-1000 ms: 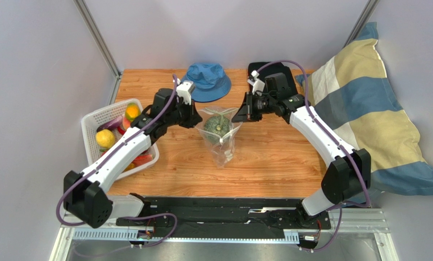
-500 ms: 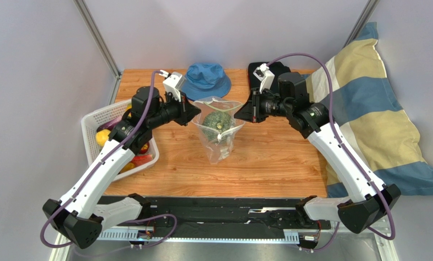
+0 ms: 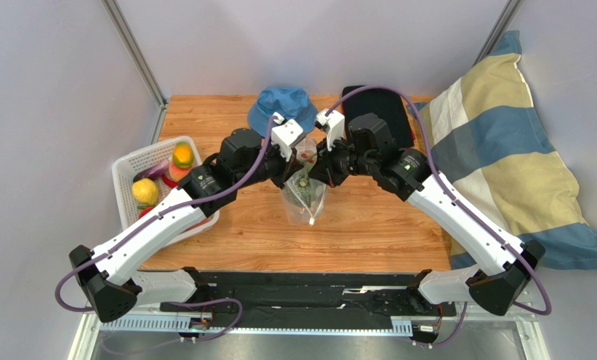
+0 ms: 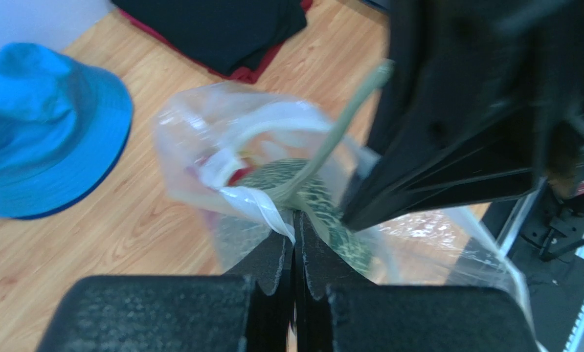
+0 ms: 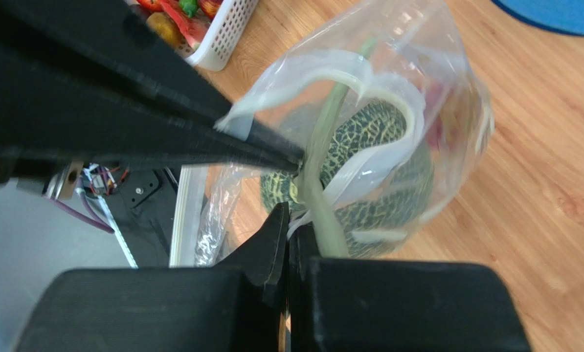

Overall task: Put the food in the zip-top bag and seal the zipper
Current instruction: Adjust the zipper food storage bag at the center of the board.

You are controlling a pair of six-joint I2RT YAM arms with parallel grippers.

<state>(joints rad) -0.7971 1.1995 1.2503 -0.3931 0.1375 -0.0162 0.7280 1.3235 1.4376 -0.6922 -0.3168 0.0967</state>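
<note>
Half the green squash (image 5: 379, 128) hides behind crumpled zip-top bag (image 5: 453, 81) plastic; left end effector (image 4: 293, 218) and right end effector (image 5: 288, 214) both clamp its rim, tips nearly touching.

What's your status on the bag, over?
Both jaws shut, pinching the zip-top bag mouth from opposite sides. Green squash ball inside, zipper open. Other food in basket. Nothing in the way.

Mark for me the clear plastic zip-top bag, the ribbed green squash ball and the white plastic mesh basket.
clear plastic zip-top bag (image 5: 458, 92), right wrist view, its upper side wall.
ribbed green squash ball (image 5: 394, 194), right wrist view, its netted skin inside the bag.
white plastic mesh basket (image 3: 120, 182), top external view, its left rim.
</note>
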